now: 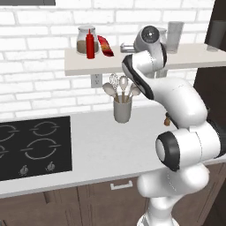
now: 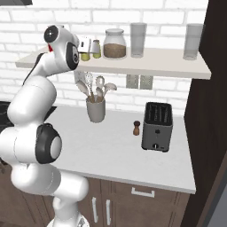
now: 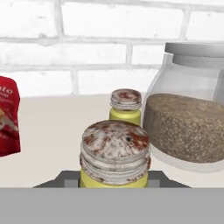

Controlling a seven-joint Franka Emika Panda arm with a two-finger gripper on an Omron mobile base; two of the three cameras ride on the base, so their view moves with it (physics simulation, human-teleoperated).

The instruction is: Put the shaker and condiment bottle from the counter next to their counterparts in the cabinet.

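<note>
In the hand view, left to right: a red packet [image 3: 8, 116] at the left edge, the shaker [image 3: 115, 154] low at centre — gripper [image 3: 114, 183] closed on it, over the cabinet [image 3: 52, 131] — a second shaker [image 3: 125, 106] just behind, then a lidded glass jar [image 3: 188, 127] half full of brown grains.

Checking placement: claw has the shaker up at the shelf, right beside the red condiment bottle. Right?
Not quite. The claw has the shaker at the shelf, but beside a second yellow shaker and a glass jar, as the hand view shows.
</note>
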